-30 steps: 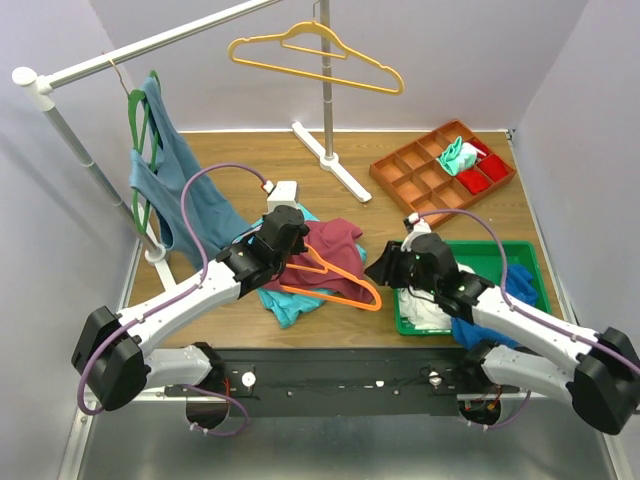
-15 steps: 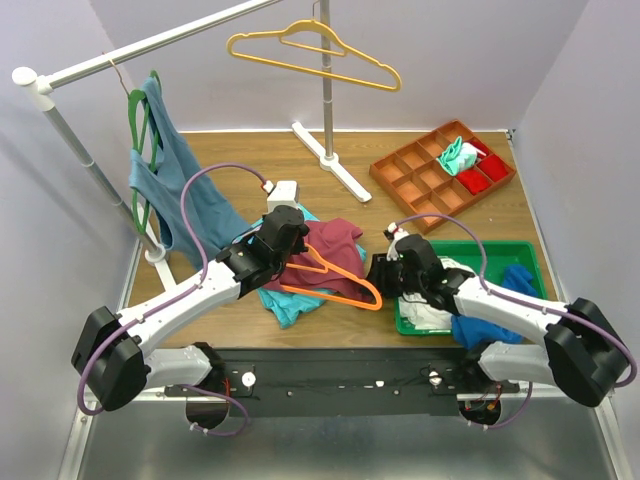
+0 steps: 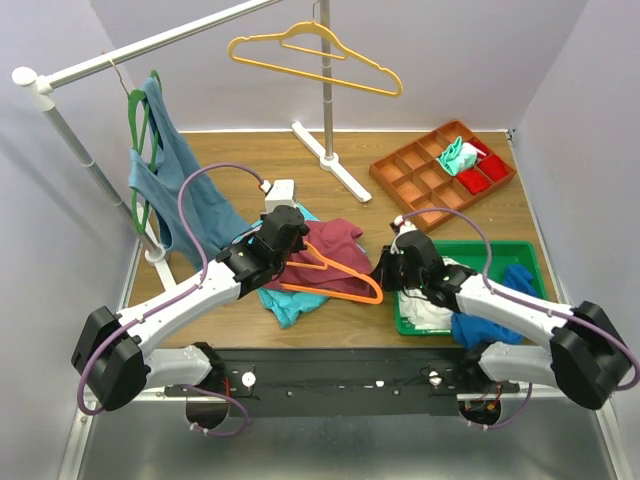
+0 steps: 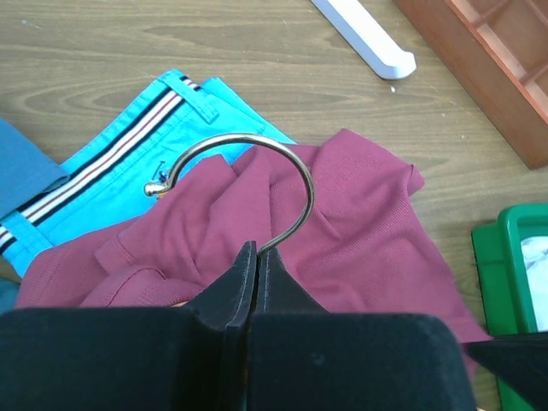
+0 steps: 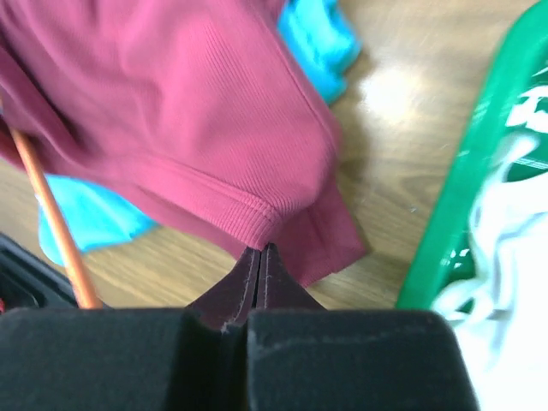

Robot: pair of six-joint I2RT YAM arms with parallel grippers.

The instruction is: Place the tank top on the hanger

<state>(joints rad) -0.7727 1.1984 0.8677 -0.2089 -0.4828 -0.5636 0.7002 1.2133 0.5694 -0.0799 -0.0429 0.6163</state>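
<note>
Three hangers: one orange hanger (image 3: 330, 293), one yellow hanger (image 3: 315, 55), one green hanger (image 3: 138, 150). Two tank tops: one maroon tank top (image 3: 335, 243), one blue-grey tank top (image 3: 185, 190). One green bin (image 3: 500, 247), one compartment tray (image 3: 405, 175), one clothes rail (image 3: 150, 42). Two end effectors: the left end effector (image 4: 255, 257) and the right end effector (image 5: 259, 253).

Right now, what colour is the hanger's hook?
The hook is silver-toned metal; left wrist view shows it best.
</note>
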